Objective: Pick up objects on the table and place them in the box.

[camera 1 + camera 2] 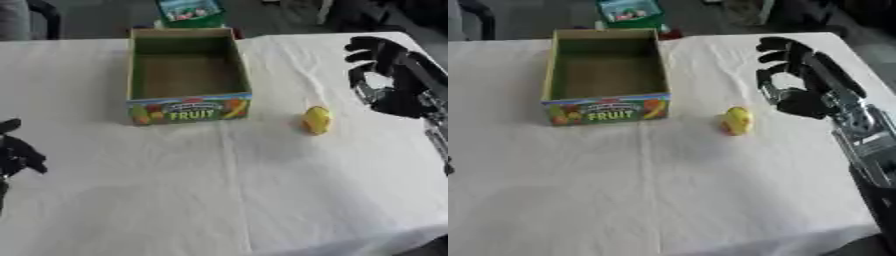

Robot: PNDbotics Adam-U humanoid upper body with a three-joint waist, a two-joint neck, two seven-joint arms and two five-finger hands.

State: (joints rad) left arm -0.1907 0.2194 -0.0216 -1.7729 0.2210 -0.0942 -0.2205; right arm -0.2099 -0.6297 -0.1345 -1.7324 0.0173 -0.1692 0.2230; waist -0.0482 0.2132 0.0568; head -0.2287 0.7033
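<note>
A small yellow object (317, 120) with a touch of orange stands on the white tablecloth, right of centre. An open cardboard box (186, 70) with "FRUIT" printed on its front sits at the back centre, and nothing shows inside it. My right hand (798, 82) hovers to the right of the yellow object and a little behind it, fingers relaxed and spread, holding nothing. My left hand (16, 152) hovers at the left edge, fingers loosely spread and holding nothing.
The white cloth covers the table (227, 200), with a crease running down the middle. Beyond the far edge stands an open green bin with things in it on the floor. A dark chair (39, 15) stands at the back left.
</note>
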